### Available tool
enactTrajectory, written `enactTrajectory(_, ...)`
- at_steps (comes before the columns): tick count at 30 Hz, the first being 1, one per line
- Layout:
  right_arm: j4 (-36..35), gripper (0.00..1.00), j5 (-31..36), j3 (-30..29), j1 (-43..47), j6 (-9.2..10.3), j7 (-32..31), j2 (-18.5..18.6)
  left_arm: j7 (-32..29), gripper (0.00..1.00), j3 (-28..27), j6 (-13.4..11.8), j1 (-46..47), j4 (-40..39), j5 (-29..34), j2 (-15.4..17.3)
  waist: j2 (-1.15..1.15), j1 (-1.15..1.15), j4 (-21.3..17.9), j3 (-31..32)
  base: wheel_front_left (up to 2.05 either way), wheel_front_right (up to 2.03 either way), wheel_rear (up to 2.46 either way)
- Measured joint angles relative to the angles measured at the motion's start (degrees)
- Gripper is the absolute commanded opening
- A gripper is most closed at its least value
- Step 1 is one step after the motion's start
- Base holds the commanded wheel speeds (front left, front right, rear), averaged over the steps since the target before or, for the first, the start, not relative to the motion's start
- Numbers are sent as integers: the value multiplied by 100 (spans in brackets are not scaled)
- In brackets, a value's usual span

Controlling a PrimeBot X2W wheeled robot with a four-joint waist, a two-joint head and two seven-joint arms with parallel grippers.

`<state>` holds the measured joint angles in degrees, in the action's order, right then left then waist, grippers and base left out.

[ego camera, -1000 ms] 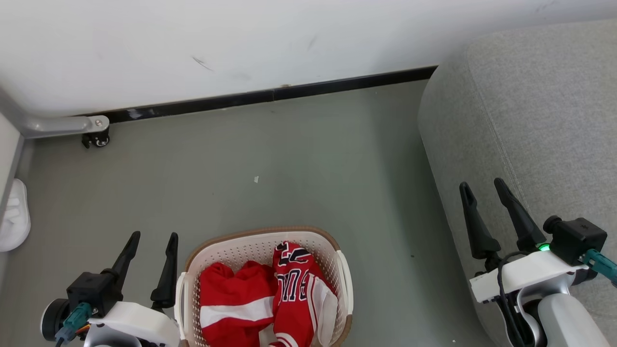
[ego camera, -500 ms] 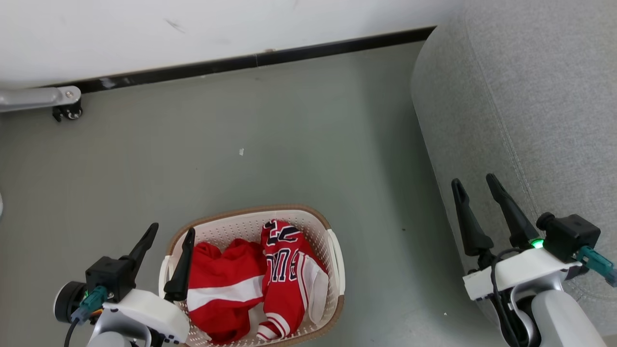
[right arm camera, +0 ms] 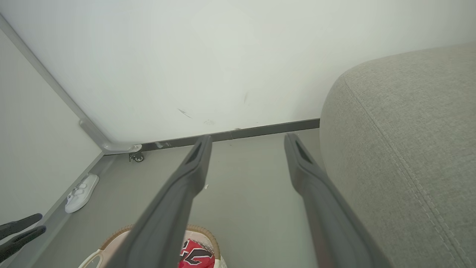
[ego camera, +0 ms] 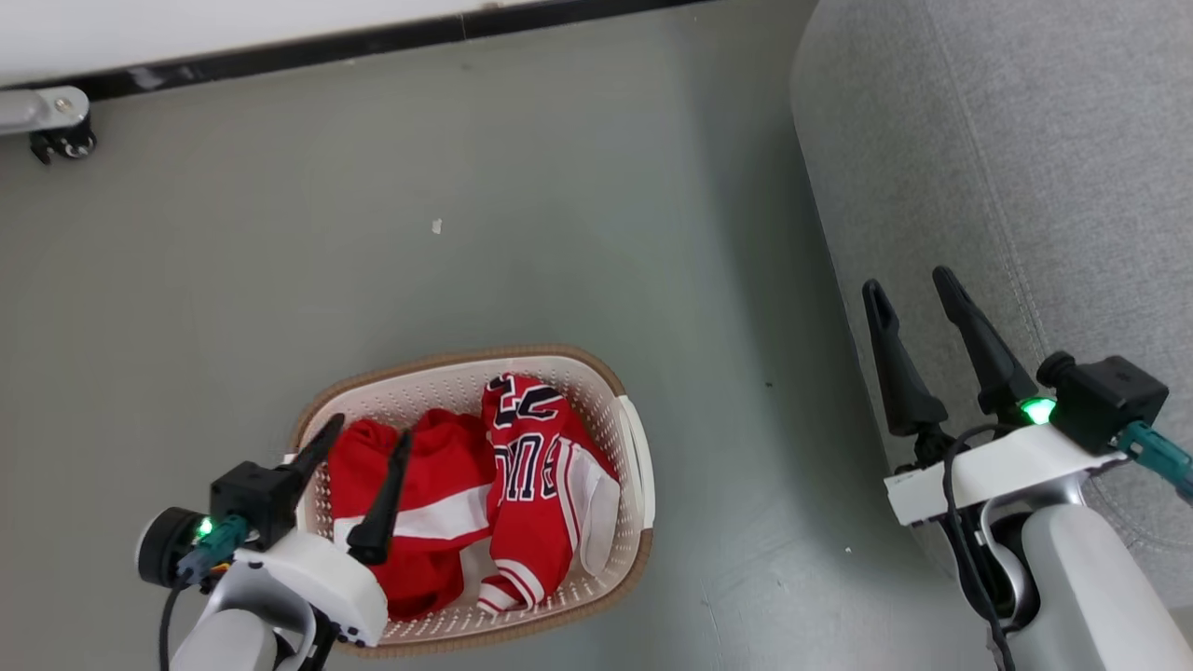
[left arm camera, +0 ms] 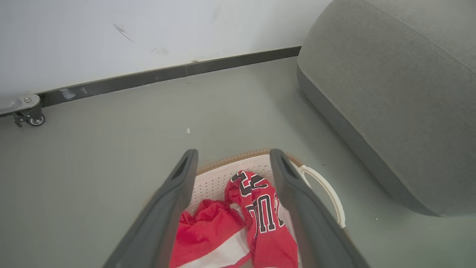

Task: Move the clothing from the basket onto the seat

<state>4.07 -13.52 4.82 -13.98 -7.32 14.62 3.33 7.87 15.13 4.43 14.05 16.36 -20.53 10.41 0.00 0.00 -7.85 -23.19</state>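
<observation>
The cream basket (ego camera: 466, 359) with a brown rim stands on the grey floor, holding the clothing: a red jersey (ego camera: 531, 485) with black-and-white lettering on the right and red shorts (ego camera: 438, 494) with a white stripe on the left. My left gripper (ego camera: 371, 429) hovers open over the basket's left part, above the shorts. The left wrist view shows the jersey (left arm camera: 264, 216) and shorts (left arm camera: 212, 238) between its spread fingers. My right gripper (ego camera: 906, 280) is open and empty at the left edge of the grey seat (ego camera: 1025, 140), also seen as the seat (right arm camera: 401, 130) in its wrist view.
A white wall with a black baseboard (ego camera: 373, 42) runs along the far side. A caster wheel (ego camera: 61, 140) on a metal leg sits at the far left. A white slipper (right arm camera: 81, 188) lies by the left wall. A small white scrap (ego camera: 436, 225) lies on the floor.
The head camera has tilted down, so the scene slid up. My left gripper has moved right, from beside the basket to over its left part. Both grippers stay open.
</observation>
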Motion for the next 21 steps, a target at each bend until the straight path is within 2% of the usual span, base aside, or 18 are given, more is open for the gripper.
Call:
enactTrajectory(13,-63,100,0,115,-370,0,0,-20,-248,100,392,171,453,588,130,-12,0,0,-123,-634,0,0,0)
enactTrajectory(21,-156,100,0,182,-684,0,0,-23,-387,100,599,186,773,1023,101,-29,0,0,-193,-1021,0,0,0)
